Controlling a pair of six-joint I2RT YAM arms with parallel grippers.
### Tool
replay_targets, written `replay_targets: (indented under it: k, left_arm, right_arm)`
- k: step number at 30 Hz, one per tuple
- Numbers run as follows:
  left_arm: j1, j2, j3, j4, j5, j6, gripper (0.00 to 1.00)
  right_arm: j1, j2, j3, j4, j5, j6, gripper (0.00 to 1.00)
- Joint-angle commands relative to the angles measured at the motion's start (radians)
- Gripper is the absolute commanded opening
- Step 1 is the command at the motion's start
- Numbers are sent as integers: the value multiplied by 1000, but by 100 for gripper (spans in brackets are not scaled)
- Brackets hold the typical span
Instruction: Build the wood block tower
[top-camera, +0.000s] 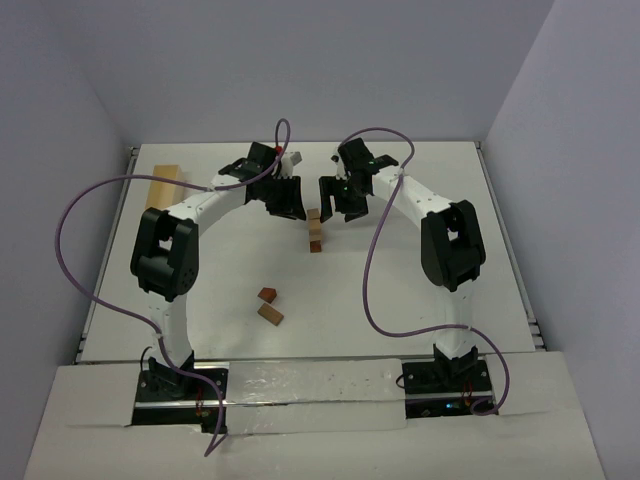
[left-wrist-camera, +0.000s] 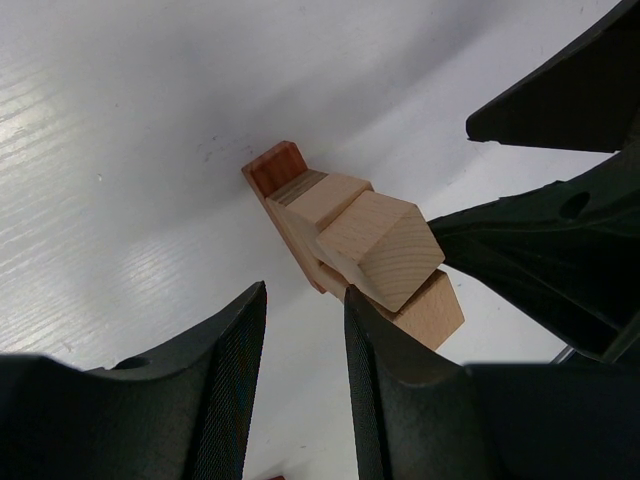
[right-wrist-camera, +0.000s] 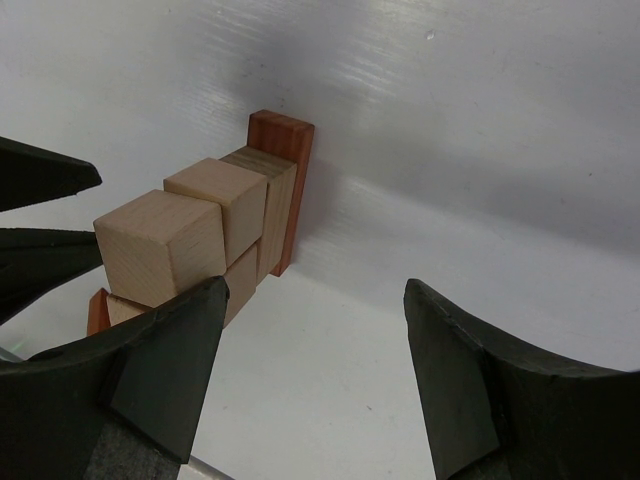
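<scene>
Left wrist view first: my left hand (left-wrist-camera: 303, 300) has its fingers parted with nothing between them, and my right hand (right-wrist-camera: 315, 290) stands wider apart, likewise empty. Both flank the tower (top-camera: 315, 232), close on either side but not touching it as far as I can tell. It stands on the surface (top-camera: 320, 300), pale cubes above reddish pieces, the top cube (left-wrist-camera: 378, 250) twisted off square. Two loose wood blocks (top-camera: 271, 314) lie nearer the bases, well apart from it. I judge a placement done; next I must back one hand off without brushing the stack and fetch a loose block
</scene>
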Motion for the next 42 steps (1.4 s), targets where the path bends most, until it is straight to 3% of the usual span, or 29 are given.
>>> replay_targets:
  k: [1,14,24,27,30,31,37,42]
  left_arm:
    - [-10,4,54,8,20,8,44]
    - [-6,-18,40,10,-2,12,44]
    - [50,-125,-32,33,-30,21,47]
    - [68,-170,-50,34,-33,31,51]
    - [97,-257,-103,42,-19,80,71]
    - [109,-306,-132,33,-12,106,78]
    - [141,-532,-285,-92,80,454,99]
    - [133,-735,-434,-354,251,871,99]
  right_arm:
    - [10,-46,15,15,-4,-9,79]
    - [-2,-66,7,13,19,-13,79]
    - [-55,-140,-23,13,49,-22,80]
    - [-70,-157,-33,14,56,-26,81]
    - [-84,-190,-52,12,64,-41,82]
    - [-93,-215,-67,12,64,-56,84]
    - [-145,-377,-157,12,59,-133,97]
    - [-173,-510,-255,24,20,-200,100]
